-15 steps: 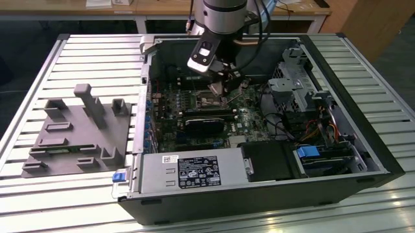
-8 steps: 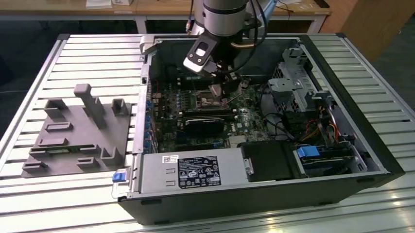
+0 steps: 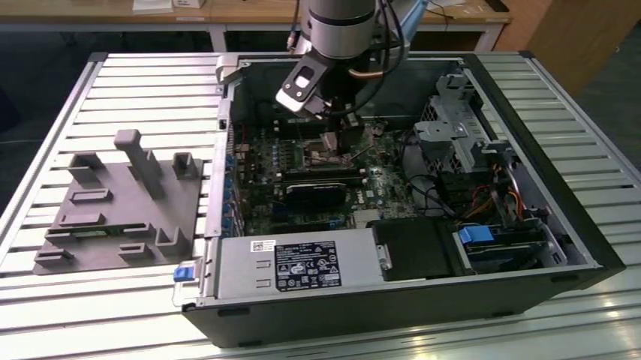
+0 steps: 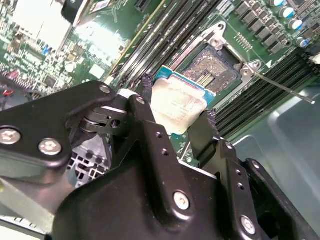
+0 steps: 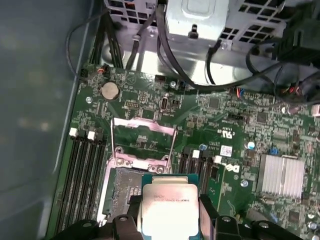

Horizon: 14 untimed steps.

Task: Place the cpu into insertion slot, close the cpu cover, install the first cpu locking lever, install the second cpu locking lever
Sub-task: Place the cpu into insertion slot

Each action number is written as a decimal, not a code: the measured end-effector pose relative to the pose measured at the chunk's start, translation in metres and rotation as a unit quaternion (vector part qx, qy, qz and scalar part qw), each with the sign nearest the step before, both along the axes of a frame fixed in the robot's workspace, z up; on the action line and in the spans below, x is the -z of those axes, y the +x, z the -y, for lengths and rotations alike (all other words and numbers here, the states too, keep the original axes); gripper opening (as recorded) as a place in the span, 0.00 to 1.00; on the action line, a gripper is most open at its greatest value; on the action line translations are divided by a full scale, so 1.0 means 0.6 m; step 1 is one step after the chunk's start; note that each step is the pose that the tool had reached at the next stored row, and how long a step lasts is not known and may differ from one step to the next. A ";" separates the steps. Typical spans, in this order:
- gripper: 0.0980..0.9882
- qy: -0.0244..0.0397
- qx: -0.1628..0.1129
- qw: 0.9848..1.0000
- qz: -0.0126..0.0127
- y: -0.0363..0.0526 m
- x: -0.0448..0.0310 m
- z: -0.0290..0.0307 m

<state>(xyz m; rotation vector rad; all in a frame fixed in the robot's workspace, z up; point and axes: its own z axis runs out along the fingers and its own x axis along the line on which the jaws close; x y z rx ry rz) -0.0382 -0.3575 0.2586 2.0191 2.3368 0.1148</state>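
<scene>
My gripper [image 4: 177,102] is shut on the cpu [image 4: 180,102], a flat square chip with a dull silver top and a green-blue edge, pinched by two opposite sides between black fingers [image 4: 145,107]. In both wrist views the chip hangs just above the insertion slot [image 4: 215,67], off to one side of its open dark centre [image 5: 122,187]. The cpu cover [image 5: 143,131], a thin silvery frame, stands flipped open at the slot's far edge. A thin locking lever [image 4: 285,87] sticks out beside the slot. In the exterior view the gripper [image 3: 335,124] reaches down into the open case over the motherboard.
Long black memory slots [image 5: 82,180] flank the socket. A finned heatsink [image 5: 280,172], a coin battery [image 5: 110,90] and black cables [image 5: 215,75] lie nearby. The case holds a power supply [image 3: 290,266] and a drive cage [image 3: 455,135]. A grey fixture [image 3: 120,202] sits at the exterior view's left.
</scene>
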 end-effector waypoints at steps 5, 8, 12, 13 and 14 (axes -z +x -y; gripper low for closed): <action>0.49 0.000 0.011 1.000 0.000 -0.009 0.005 -0.0034; 0.49 0.000 0.015 1.000 0.000 -0.011 0.008 -0.0087; 0.49 0.000 0.019 1.000 0.000 -0.011 0.013 -0.0179; 0.49 0.000 0.021 1.000 0.000 -0.011 0.015 -0.0200; 0.49 0.000 0.025 1.000 0.000 -0.011 0.016 -0.0209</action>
